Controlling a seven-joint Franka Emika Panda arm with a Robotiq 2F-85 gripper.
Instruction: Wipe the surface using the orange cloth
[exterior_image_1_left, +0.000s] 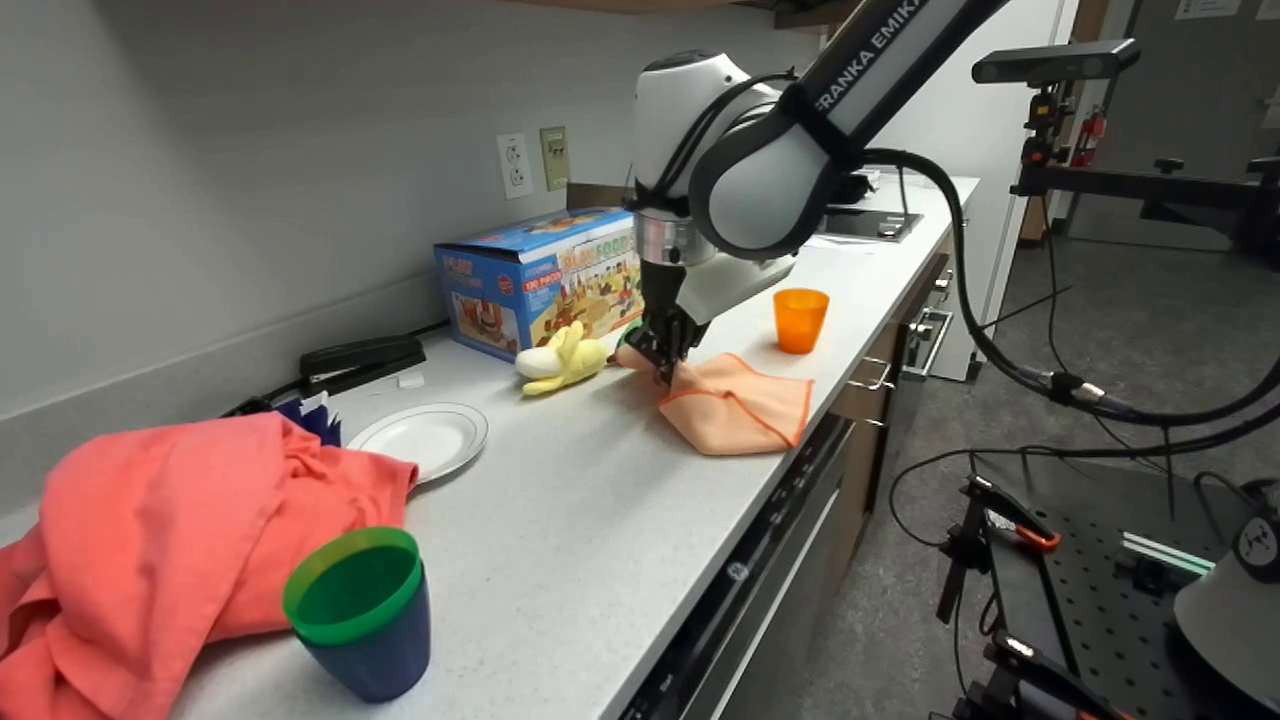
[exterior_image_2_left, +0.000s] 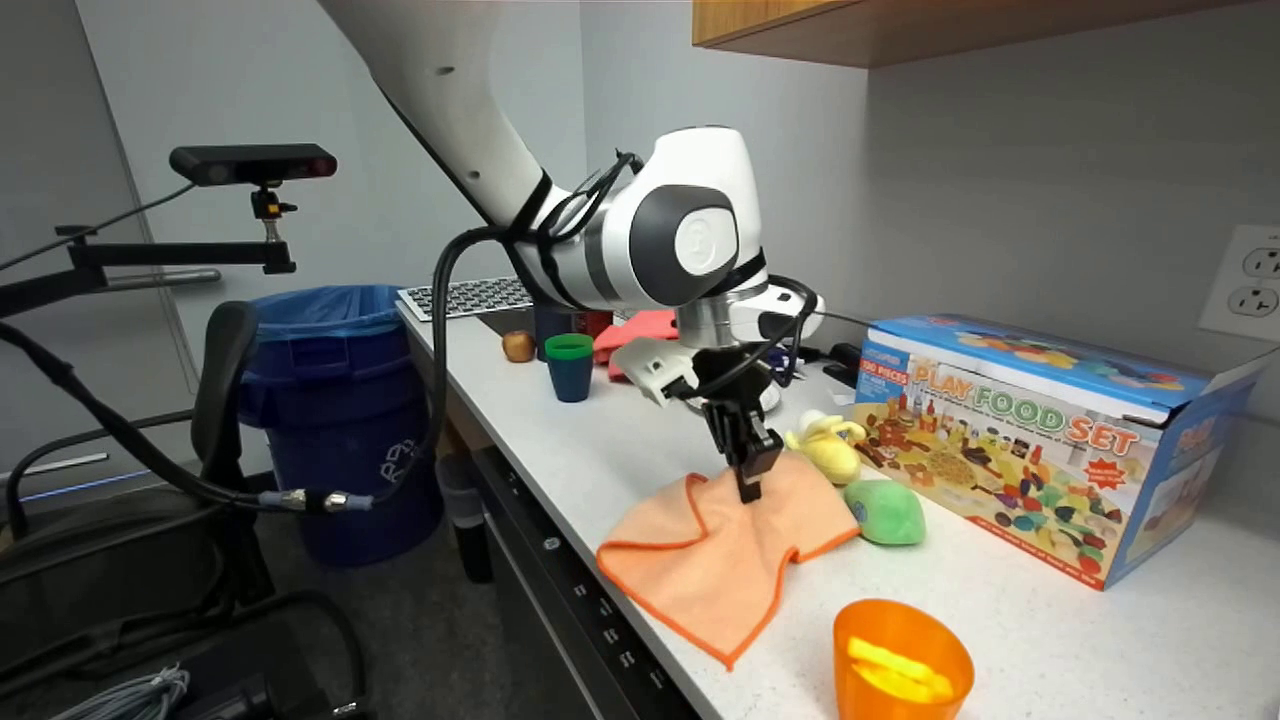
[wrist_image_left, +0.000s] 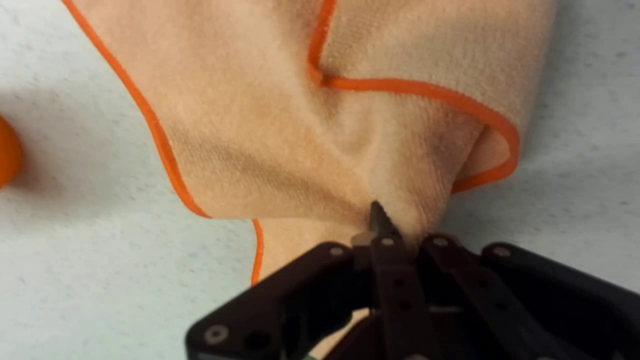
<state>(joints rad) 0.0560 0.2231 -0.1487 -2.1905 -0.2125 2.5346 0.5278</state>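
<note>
The orange cloth is pale peach with a bright orange hem. It lies folded and partly spread on the light grey-white surface, close to its front edge. It also shows in the other views. My gripper points down at the cloth's bunched part in both exterior views. In the wrist view, the jaws are nearly together, with a pinched fold of cloth between them. One fingertip shows against the fold; the cloth hides the other.
An orange cup stands near the cloth. A green toy touches or nearly touches it. A yellow banana toy and play-food box stand wallward. A plate, coral-red cloth and green-blue cups lie farther along.
</note>
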